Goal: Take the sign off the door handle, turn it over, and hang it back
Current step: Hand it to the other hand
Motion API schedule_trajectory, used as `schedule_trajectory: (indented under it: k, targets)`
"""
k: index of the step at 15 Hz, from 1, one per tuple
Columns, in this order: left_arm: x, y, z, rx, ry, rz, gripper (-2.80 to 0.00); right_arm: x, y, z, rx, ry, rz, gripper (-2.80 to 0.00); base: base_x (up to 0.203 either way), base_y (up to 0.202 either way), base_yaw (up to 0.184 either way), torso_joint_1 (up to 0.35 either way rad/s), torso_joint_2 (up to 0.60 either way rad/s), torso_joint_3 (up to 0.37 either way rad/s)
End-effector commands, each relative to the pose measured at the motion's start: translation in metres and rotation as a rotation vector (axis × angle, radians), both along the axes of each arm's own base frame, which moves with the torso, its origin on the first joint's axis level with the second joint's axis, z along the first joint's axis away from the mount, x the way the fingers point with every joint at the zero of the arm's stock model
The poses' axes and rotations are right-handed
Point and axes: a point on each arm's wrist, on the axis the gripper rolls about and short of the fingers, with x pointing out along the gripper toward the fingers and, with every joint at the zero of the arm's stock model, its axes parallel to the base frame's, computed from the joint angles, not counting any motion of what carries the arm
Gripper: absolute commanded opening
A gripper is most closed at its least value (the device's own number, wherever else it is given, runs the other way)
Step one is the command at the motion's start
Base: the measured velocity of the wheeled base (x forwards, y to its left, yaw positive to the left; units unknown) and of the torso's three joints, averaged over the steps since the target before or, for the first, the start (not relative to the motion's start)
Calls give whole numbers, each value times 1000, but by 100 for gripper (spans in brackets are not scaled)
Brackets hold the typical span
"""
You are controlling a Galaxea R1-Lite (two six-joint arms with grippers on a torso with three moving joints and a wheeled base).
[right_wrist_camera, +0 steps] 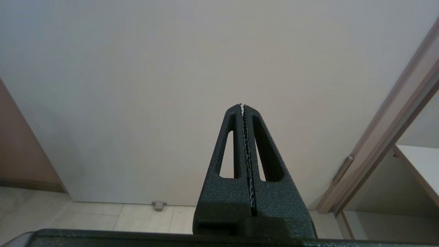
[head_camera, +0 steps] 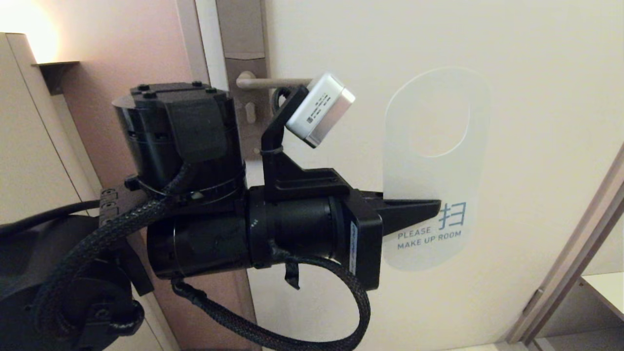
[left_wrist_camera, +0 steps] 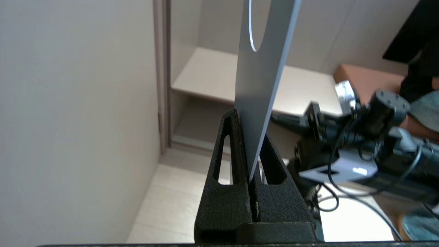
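The sign (head_camera: 434,185) is off the door handle (head_camera: 275,83) and stands upright in front of the door, to the handle's right. Its white side with teal "PLEASE MAKE UP ROOM" faces me and its oval hole is at the top. My left gripper (head_camera: 434,208) is shut on the sign's lower part, reaching in from the left. In the left wrist view the sign (left_wrist_camera: 264,75) rises edge-on from between the black fingers (left_wrist_camera: 228,151). My right gripper (right_wrist_camera: 242,106) is shut on nothing and points at the bare door, lower down.
The pale door (head_camera: 536,97) fills the view, with its lock plate (head_camera: 243,58) behind the handle. A brown door frame (head_camera: 575,253) and a white shelf (head_camera: 604,287) lie to the right. A small door stop (right_wrist_camera: 158,205) sits on the tiled floor.
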Motion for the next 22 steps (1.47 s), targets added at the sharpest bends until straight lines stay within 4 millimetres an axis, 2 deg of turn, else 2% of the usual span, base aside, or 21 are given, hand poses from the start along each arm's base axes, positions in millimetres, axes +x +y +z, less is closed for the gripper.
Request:
schedule_trajectory:
  k: [1,3,7,22]
  targets:
    - [-3,-3,-8,19,13,-17,-280,0,0,0,-5,1,2,-280,0,0,0,0,0,0]
    - [-10,-6,-16,43,26,-39,-280,0,0,0,-10,1,2,-280,0,0,0,0,0,0]
    - [-8,-11,-24,58,9,-45,-280,0,0,0,-13,2,3,-280,0,0,0,0,0,0]
    - [-7,-5,-17,43,-8,-28,-280,0,0,0,-21,0,3,-280,0,0,0,0,0,0]
